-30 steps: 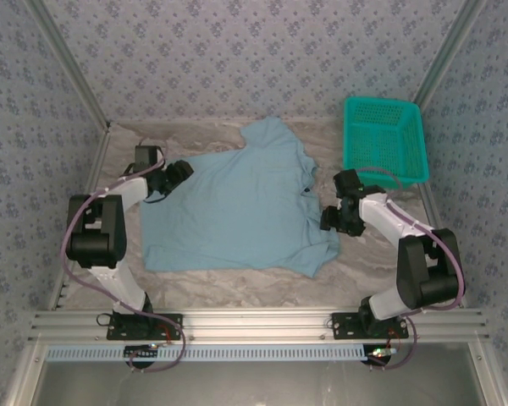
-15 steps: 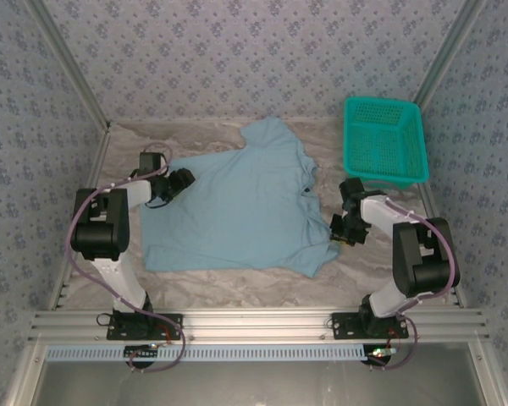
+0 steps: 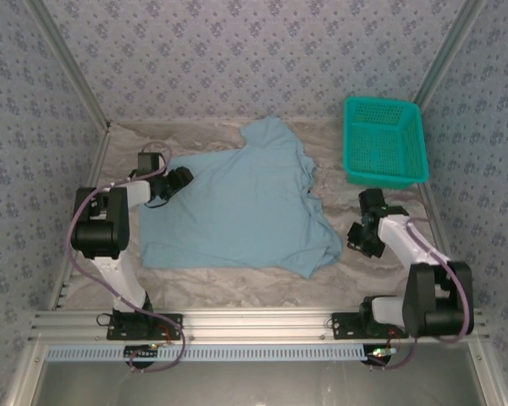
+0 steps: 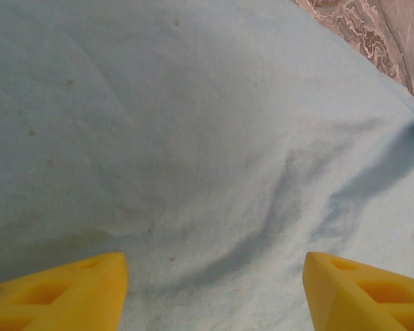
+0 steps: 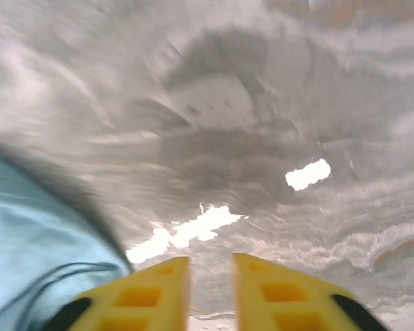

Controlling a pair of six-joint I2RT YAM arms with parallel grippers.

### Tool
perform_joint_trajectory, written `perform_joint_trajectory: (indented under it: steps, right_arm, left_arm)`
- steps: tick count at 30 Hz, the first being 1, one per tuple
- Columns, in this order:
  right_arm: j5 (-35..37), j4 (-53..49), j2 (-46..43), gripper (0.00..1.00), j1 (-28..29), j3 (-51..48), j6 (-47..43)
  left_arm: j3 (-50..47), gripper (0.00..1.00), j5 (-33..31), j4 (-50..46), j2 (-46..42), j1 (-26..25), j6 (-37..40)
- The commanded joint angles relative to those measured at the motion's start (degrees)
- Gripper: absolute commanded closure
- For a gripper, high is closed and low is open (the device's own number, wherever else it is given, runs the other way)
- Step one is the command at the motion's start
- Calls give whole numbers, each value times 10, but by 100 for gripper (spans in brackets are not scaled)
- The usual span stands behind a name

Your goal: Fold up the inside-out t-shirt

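I'm seeing the light-blue t-shirt (image 3: pixel 245 203) lying spread flat mid-table (image 3: pixel 381 271), left of the teal basket (image 3: pixel 385 139). Left gripper (image 4: pixel 214 265) is hovering over its left edge, fingers wide apart, empty. Right gripper (image 5: pixel 212 265) is hanging over bare table beside the shirt's right corner, fingers nearly together, gripping nothing.

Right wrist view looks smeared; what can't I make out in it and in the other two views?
Right wrist: motion blur smears the table and the t-shirt edge.
Left wrist: the bottom edge cuts off the fingers of the left gripper; contact with the cloth is unclear.
Top external: seams that would show the t-shirt inside-out are too small.
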Motion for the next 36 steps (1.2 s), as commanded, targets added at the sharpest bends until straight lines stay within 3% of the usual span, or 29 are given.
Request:
perform_joint_trajectory:
  steps: [1,4,7,12,15,20,22,24,32,36]
  right_arm:
    - [4,94,-13,61,58,49,-44]
    - [-28,156,59,45,98,101,-80]
    - [-44,182,137,37,127,153,-109]
    - [-5,175,240,34,160,221,-118]
    - [38,148,282,49,159,249,-116]
    - [79,128,280,84,124,254,-132]
    - [79,129,263,94,101,243,-137]
    - [76,132,246,97,74,232,-141]
    - [120,101,287,77,22,269,-168]
    - [134,85,287,60,26,296,-174]
  left_arm:
    - [-17,32,-4,-28,30,7,10]
    - [-14,32,2,-29,30,7,10]
    - [-15,32,2,-32,25,6,12]
    - [-11,32,0,-40,20,6,16]
    - [-9,32,1,-40,20,6,16]
    - [-8,32,-2,-42,21,6,18]
    - [-8,32,-2,-41,21,6,18]
    - [-8,32,-2,-40,22,7,18]
    - [-9,32,-2,-41,25,7,20]
    - [-9,32,-4,-45,19,7,22]
